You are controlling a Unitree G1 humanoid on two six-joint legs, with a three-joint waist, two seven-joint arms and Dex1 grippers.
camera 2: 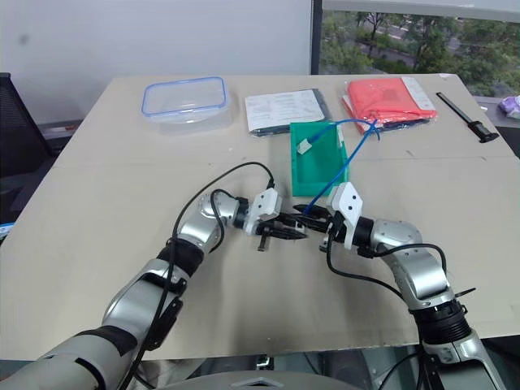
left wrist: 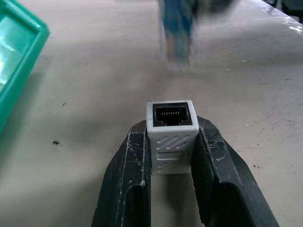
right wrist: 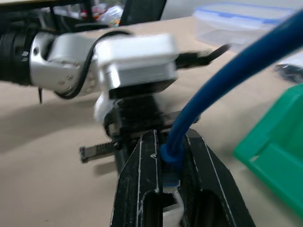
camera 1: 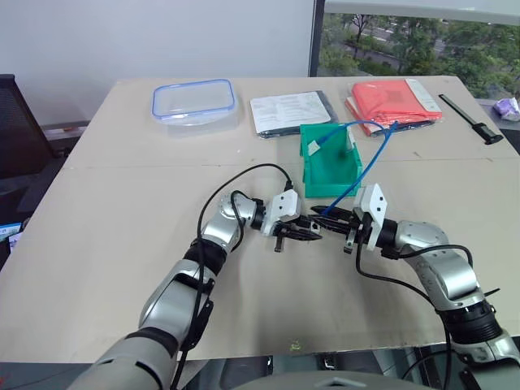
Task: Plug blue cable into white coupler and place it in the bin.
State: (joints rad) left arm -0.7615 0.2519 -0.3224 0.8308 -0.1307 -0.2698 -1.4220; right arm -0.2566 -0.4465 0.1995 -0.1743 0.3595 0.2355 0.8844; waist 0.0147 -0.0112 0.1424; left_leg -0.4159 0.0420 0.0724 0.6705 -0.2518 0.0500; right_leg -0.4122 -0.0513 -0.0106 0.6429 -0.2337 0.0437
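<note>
Left wrist view: the tiny white box-shaped plastic coupler (left wrist: pixel 169 136) is clamped in the left gripper (left wrist: pixel 171 156), socket outward, facing the thin bright-blue cable (right wrist: pixel 227 80) pinched near its plug by the right gripper (right wrist: pixel 171 156), evidently for mating, near the green plastic bin (camera 1: pixel 329 162).

A small white moulded-plastic coupler (left wrist: pixel 170 137), ribbed with diagonal grooves on its matt shell, is pinched between scuffed, scratched black fingers (left wrist: pixel 125 189). A smooth, rubbery-sheathed bright blue cable (right wrist: pixel 227 80) is gripped by equally worn black fingers (right wrist: pixel 137 189). Nearby, a glossy green plastic bin (camera 1: pixel 329 162) is seen on the matt, speckled beige tabletop (camera 1: pixel 122 244).
</note>
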